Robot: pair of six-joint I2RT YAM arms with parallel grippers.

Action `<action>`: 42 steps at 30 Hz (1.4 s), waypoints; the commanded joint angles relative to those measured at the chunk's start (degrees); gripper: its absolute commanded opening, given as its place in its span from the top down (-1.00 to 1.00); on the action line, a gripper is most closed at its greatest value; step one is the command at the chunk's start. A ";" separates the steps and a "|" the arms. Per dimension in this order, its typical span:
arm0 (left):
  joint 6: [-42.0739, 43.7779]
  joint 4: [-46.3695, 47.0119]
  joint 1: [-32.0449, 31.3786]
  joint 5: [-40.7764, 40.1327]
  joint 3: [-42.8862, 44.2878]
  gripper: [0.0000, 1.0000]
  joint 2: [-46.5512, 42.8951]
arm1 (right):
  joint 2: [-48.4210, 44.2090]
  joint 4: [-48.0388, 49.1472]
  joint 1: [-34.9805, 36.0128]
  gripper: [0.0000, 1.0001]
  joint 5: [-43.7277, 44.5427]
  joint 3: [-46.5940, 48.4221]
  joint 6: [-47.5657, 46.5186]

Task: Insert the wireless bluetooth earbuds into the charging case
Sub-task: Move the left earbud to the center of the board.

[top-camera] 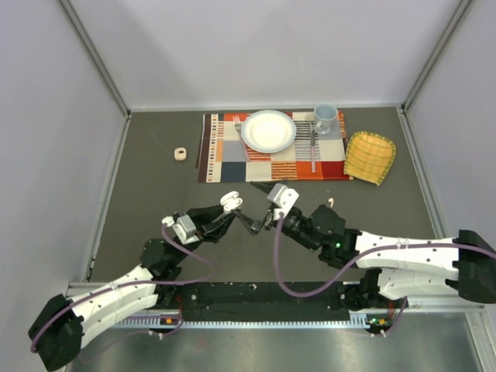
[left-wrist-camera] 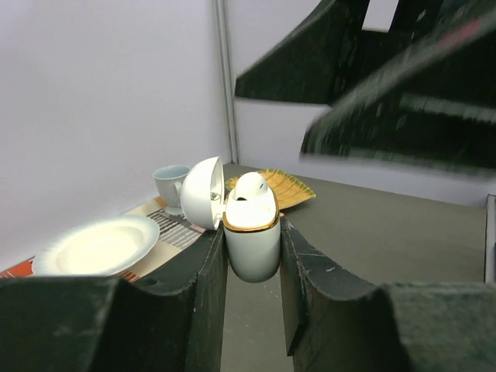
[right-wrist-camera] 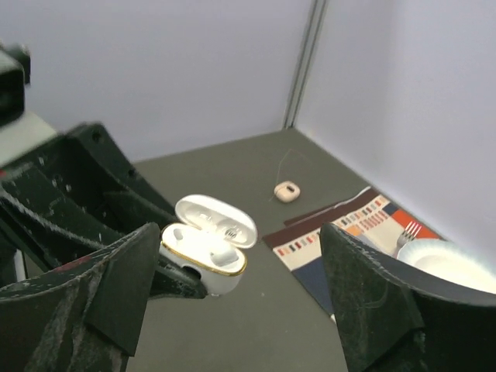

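Observation:
A white charging case (left-wrist-camera: 252,246) with a gold rim is pinched between the two fingers of my left gripper (left-wrist-camera: 252,232), held above the table with its lid (left-wrist-camera: 203,192) swung open. One white earbud (left-wrist-camera: 250,187) sits in the case, also seen as the earbud (right-wrist-camera: 223,256) in the right wrist view. My right gripper (right-wrist-camera: 240,310) hangs just over the case (right-wrist-camera: 203,252), jaws wide apart with nothing between them. From above, the case (top-camera: 230,201) is at centre, the left gripper (top-camera: 227,209) on it and the right gripper (top-camera: 252,222) beside it. Another small white earbud (top-camera: 331,202) lies on the table.
A patterned placemat (top-camera: 225,151) at the back carries a white plate (top-camera: 269,130), a blue mug (top-camera: 325,118) and a fork (top-camera: 238,124). A yellow cloth (top-camera: 370,156) lies to its right. A small pinkish case (top-camera: 180,154) sits on the table at back left.

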 commanded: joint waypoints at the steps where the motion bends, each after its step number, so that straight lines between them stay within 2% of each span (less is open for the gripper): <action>1: 0.46 4.49 -0.14 -1.21 -0.13 1.00 -0.53 | -8.41 8.24 0.31 -0.82 3.26 -0.13 4.39; 4: 0.47 4.14 -0.14 -1.29 -0.31 1.00 -1.14 | -10.80 8.78 0.31 -0.96 6.60 -0.05 5.19; 8: 0.47 4.05 -0.14 -1.38 -0.57 1.00 -1.93 | -12.21 6.06 0.22 -0.98 9.42 0.39 5.45; 11: 0.47 3.79 -0.14 -1.38 -0.75 1.00 -2.63 | -10.55 2.29 -0.13 -0.98 15.47 1.88 6.85; 13: 0.29 3.35 -0.14 -1.64 -0.92 1.00 -3.68 | -9.41 -5.78 -1.96 -0.98 21.97 3.64 11.59; 14: 0.38 3.08 -0.14 -1.73 -1.01 1.00 -4.13 | -8.44 -13.99 -3.11 -0.98 23.99 5.56 15.00; 16: 0.64 1.43 -0.14 -2.26 -1.27 1.00 -5.96 | -7.74 -24.40 -8.36 -0.98 23.58 7.77 27.65; 18: 0.64 -0.86 -0.14 -3.49 -1.01 1.00 -7.46 | -6.68 -35.19 -12.76 -0.93 18.77 9.27 39.75; 23: 0.82 -6.67 -0.14 -6.65 -1.45 1.00 -13.35 | -3.43 -38.68 -26.64 -0.82 -1.33 5.49 53.85; 25: 0.82 -7.29 -0.14 -8.49 -1.97 1.00 -15.90 | 0.69 -39.47 -28.60 -0.77 -4.80 6.36 56.07; 30: 3.01 -12.73 -0.14 -10.00 -2.06 1.00 -21.17 | 9.66 -40.01 -28.79 -0.73 -6.39 9.97 61.43; 32: 3.19 -14.48 -0.14 -11.65 -2.06 1.00 -22.40 | 15.01 -42.28 -28.79 -0.69 -6.83 13.56 66.07; 36: 4.06 -17.82 -0.14 -12.46 -1.98 1.00 -26.00 | 24.86 -48.87 -28.61 -0.66 -9.11 23.05 69.61; 42: 5.82 -21.96 -0.14 -14.39 -1.80 1.00 -30.14 | 36.37 -49.32 -28.00 -0.64 -16.85 32.72 75.67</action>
